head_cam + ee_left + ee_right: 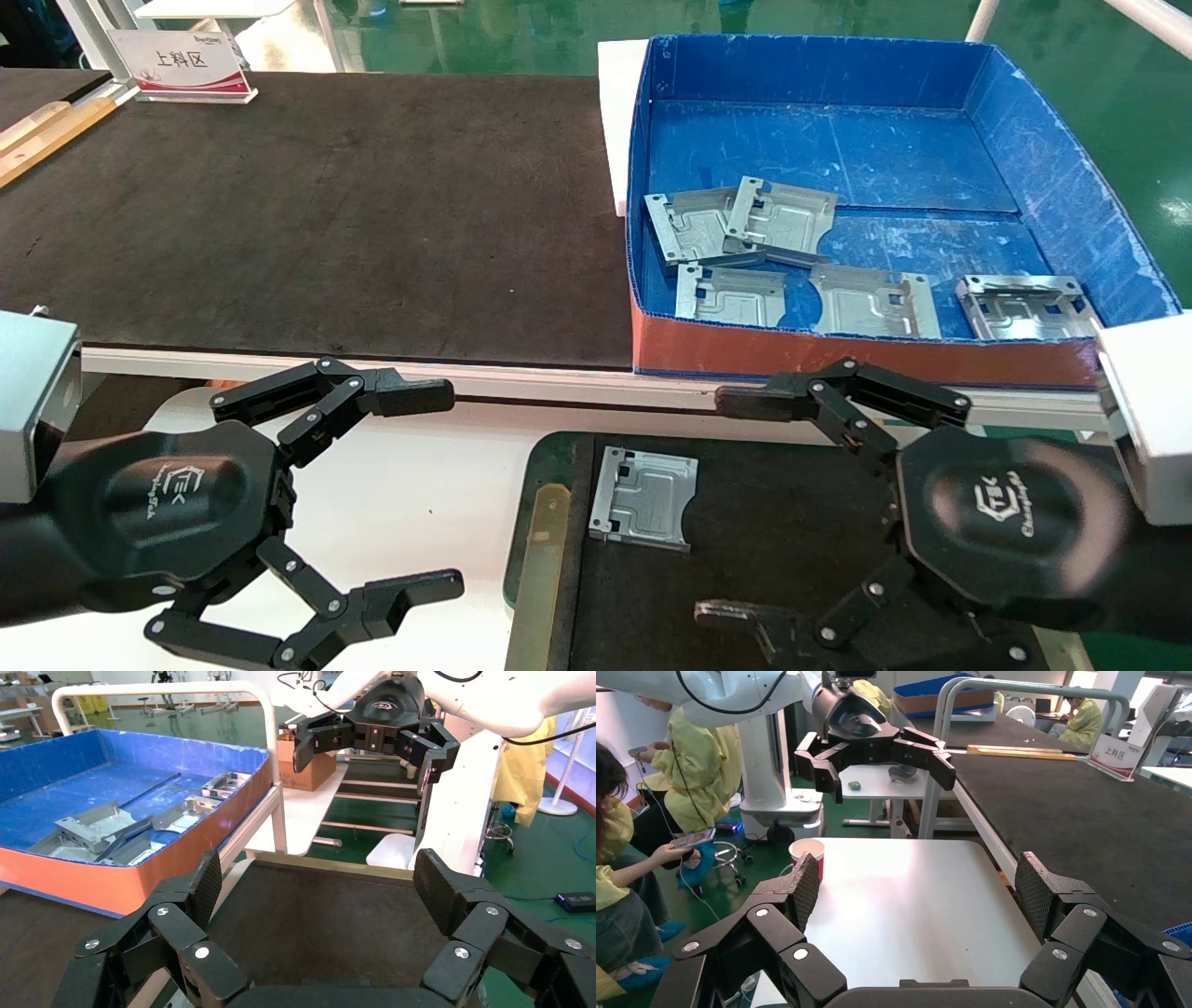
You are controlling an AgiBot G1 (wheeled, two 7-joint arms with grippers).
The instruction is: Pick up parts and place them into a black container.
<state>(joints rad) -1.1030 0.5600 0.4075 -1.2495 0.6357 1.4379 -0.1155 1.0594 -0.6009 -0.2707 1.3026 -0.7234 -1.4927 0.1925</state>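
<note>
One silver-grey part (644, 499) lies flat in the black container (792, 531), near its left side. Several more parts (778, 221) lie in the deep blue box (838, 349) behind it. My left gripper (440, 492) is open and empty, hovering over the white table left of the container. My right gripper (726, 508) is open and empty, over the container to the right of the part. In the left wrist view my left gripper (318, 881) faces the container's black floor (316, 931). In the right wrist view my right gripper (916, 881) is open.
A long black mat (326, 214) covers the bench behind the white table (419, 485). A sign stand (182, 65) is at the back left. In the right wrist view a red cup (807, 850) stands at the table's far corner.
</note>
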